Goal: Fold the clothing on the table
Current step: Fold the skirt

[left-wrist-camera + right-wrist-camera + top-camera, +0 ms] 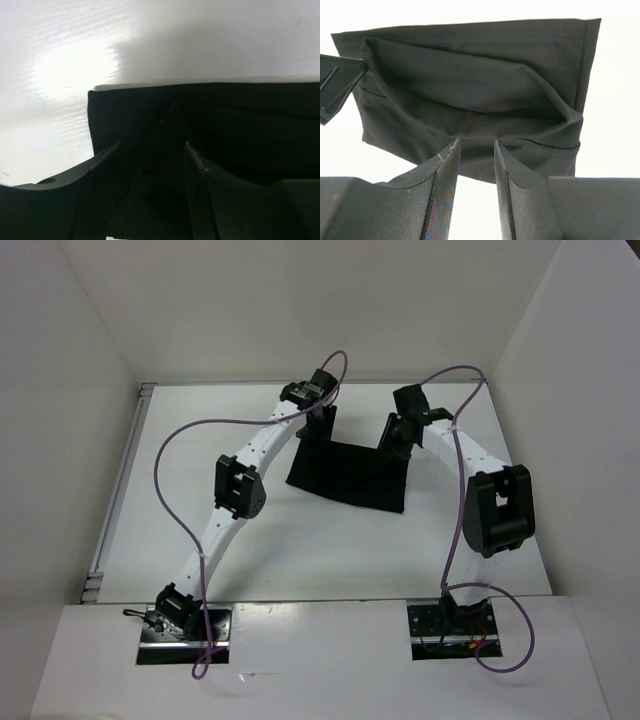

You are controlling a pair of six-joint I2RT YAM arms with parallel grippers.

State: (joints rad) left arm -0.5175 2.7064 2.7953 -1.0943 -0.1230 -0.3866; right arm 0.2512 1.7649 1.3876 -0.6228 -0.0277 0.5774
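**A:** Where is the clothing?

**B:** The black clothing [350, 480] lies on the white bench [300, 560], toward the far middle, doubled over in layers. Its two far corners lie on the bench, and so does the edge between them.

**A:** And the grippers?

**B:** The right gripper [398, 430] is at the far right corner. Its fingers are part open above the cloth, with nothing between them. The left gripper [320, 420] is at the far left corner. Cloth bunches between its fingers [200, 170], but the wrist view is too dark to tell whether it is clamped.

**A:** How will the fabric handle?

**B:** Judging by the folds, it is light, limp and matte, and probably not slippery. It likely won't keep a shape, so both corners should travel level and together or the edge will twist. The best hold looks to be at the stitched corners, catching every layer.
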